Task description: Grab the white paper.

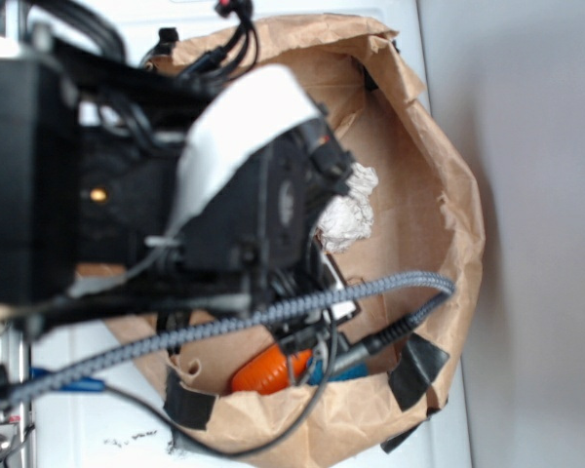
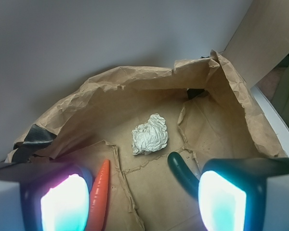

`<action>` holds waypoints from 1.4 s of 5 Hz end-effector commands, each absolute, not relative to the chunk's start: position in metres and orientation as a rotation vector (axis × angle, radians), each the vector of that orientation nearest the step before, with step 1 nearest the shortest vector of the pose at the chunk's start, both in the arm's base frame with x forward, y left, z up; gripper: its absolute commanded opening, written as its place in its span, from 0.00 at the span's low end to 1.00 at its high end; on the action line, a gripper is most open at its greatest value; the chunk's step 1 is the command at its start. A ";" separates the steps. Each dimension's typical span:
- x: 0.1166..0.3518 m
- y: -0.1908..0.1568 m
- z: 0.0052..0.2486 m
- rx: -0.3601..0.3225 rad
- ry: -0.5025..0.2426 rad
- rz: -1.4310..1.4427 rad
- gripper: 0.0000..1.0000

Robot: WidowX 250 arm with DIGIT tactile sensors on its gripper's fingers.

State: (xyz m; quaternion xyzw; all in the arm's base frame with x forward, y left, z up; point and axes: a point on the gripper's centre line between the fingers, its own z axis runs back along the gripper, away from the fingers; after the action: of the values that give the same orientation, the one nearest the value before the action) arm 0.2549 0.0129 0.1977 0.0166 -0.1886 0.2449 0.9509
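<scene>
Inside the brown paper bag point(image 2: 221, 125) the white paper point(image 2: 150, 134) lies apart from the spread end effector point(image 2: 144, 202); a skewed descent could catch the orange carrot point(image 2: 99, 197) instead.

- My black two-fingered gripper point(image 2: 142, 202) hangs with its jaws spread wide.
- Both glowing fingertip pads point(image 2: 65, 202) sit at the wrist view's lower corners, holding nothing.
- My black arm point(image 1: 127, 195), strung with grey braided cables point(image 1: 273, 312), fills the exterior view's left.
</scene>
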 end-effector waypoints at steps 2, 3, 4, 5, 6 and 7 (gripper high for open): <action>0.253 0.015 0.159 0.060 -0.312 0.416 1.00; 0.258 0.016 0.138 0.011 -0.249 0.332 1.00; 0.281 0.023 0.111 0.035 -0.240 0.421 1.00; 0.303 0.029 0.100 0.046 -0.245 0.516 1.00; 0.310 0.035 0.100 0.060 -0.270 0.560 1.00; 0.322 0.043 0.098 0.075 -0.290 0.616 1.00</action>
State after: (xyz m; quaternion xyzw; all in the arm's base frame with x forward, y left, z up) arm 0.3165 0.0298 0.0785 0.0446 -0.1156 0.2915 0.9485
